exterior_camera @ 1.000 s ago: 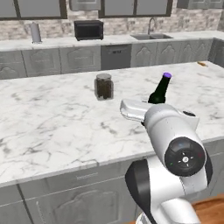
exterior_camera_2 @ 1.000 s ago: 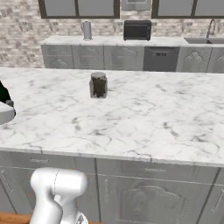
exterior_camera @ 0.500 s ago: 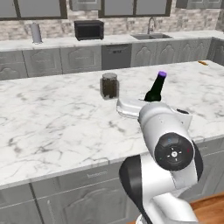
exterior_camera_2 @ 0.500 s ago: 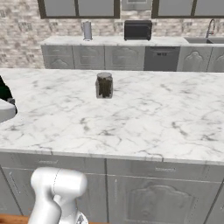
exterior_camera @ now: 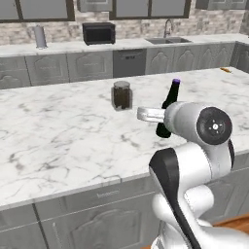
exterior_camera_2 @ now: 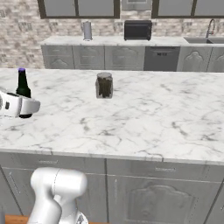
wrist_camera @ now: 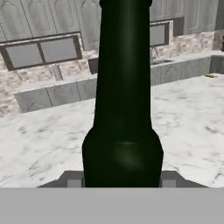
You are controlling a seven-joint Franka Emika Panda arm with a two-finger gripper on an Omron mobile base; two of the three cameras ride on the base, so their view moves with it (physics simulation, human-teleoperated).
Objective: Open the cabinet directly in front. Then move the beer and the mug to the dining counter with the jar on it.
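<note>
We read the gripper [wrist_camera: 121,183] as pinching the beer [exterior_camera: 168,109] by its body, long axis upright between the jaws. Bottle base over the dining counter [exterior_camera: 58,141], near-right of the jar [exterior_camera: 121,95]; whether it touches down, we cannot tell.

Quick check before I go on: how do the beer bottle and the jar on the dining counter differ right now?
The beer bottle is slim, nearly black, with a purple cap; the jar is a wider clear cylinder with brown contents and a grey lid. The bottle sits between the fingers of the end effector; the jar stands free. Both are upright over the same marble dining counter.
</note>
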